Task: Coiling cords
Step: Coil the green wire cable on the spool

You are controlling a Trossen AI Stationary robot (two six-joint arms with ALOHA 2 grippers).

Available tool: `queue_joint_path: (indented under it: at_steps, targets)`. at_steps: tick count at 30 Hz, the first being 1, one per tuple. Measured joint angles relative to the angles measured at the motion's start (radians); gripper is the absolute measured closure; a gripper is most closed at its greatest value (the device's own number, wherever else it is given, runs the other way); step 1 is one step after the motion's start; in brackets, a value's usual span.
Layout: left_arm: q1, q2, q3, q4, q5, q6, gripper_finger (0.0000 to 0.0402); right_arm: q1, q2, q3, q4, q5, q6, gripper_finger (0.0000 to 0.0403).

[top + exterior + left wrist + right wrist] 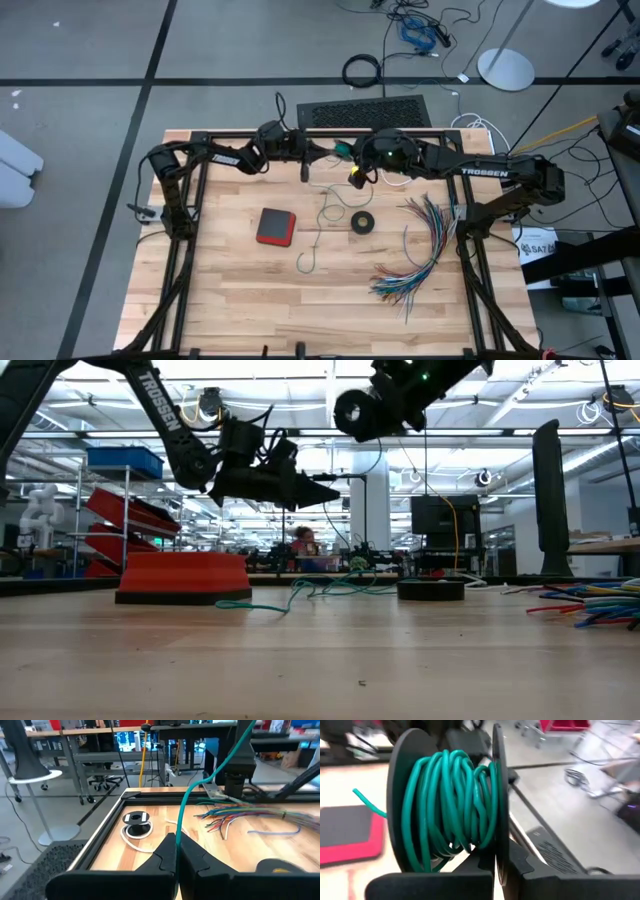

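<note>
The teal-green cord (322, 215) runs mostly near-to-far across the middle of the wooden table (230, 300). Its free end curls into a small hook toward the near side, just right of the red-and-black block (276, 227). From there it wanders far-ward in loose bends past the black tape ring (363, 222), then lifts off the wood toward the two raised grippers at the far edge.

The left gripper (176, 851) hangs above the far middle of the table, fingers pressed together and pinching the cord between their tips. In the left wrist view the cord rises out of that pinch and bends in a slack curve, slanting up and away toward the right arm.

The right gripper (496, 870) is also up off the table, just right of the left one, its fingers closed on the rim of a black spool (445, 795). Many turns of the teal cord are wound around the spool, and a short end pokes out sideways from the winding. The spool's flat discs stand on edge in that view.

The white cord (132, 836) lies loosely looped at the far edge of the table, by its round black-and-white piece (136, 817), beneath the arms and untouched. The fanned multicoloured wires (420, 255) sprawl on the right side of the table, well apart from both grippers.
</note>
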Motion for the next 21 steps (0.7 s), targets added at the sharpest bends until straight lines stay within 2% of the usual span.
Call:
queue_joint_path:
  at_steps: [4,12,17,21]
  targets:
    - [0.027,-0.001,0.005,0.006,0.043,-0.062,0.0400,0.000,0.011,0.000,-0.027,0.077,-0.025,0.0403]
    - [0.089,-0.022,0.008,-0.001,0.104,-0.143,0.0401,0.000,0.072,0.000,-0.092,0.150,-0.036,0.0403]
    - [0.111,-0.051,0.009,-0.018,0.135,-0.150,0.0401,0.000,0.124,0.000,-0.129,0.206,-0.033,0.0403]
    - [0.112,-0.061,0.009,-0.039,0.150,-0.150,0.0401,-0.012,0.148,0.000,-0.132,0.212,-0.014,0.0403]
